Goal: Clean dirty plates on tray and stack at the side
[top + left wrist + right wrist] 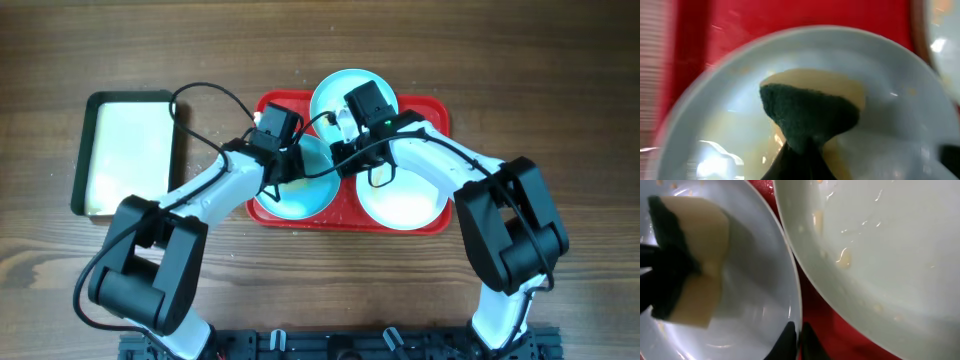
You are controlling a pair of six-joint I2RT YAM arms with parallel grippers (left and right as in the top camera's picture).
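Plates (332,88) fill the tray (440,112); left gripper (800,155) clamps a sponge (810,110), right gripper (797,341) pinches one rim; cream tray (130,150) nearby.

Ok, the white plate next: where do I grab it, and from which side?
I'd pinch the white plate by its raised rim at the right front, coming in from the right. It lies flat in the tray, so only the rim gives a hold, and the front blue plate crowds its left.

A wooden desk (560,80) is seen from overhead and fills the view. Its surface is finished in mid-brown, with grain and darker streaks running left to right. Even lighting is noted; only soft shadows are cast on the wood.
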